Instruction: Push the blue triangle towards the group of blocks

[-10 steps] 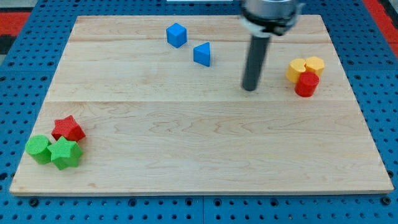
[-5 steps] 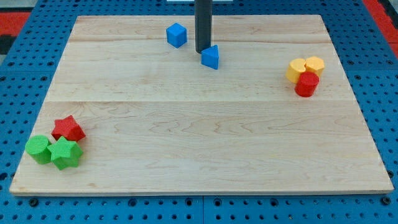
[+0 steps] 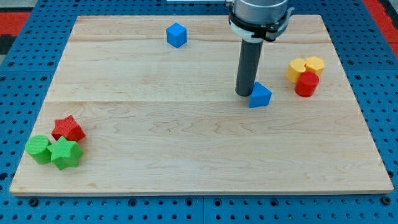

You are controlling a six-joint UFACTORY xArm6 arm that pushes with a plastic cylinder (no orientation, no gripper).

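The blue triangle lies on the wooden board, right of centre. My tip stands just to its left, touching or nearly touching it. To the triangle's right, at the view's right edge of the board, is a group of two yellow blocks and a red cylinder. A gap of about one block width separates the triangle from the red cylinder.
A blue cube sits near the view's top, left of centre. At the bottom left a red star, a green cylinder and a green star cluster near the board's corner.
The blue triangle has slid right and down the view, from near the blue cube towards the yellow and red group. My tip followed it, staying on its left side.
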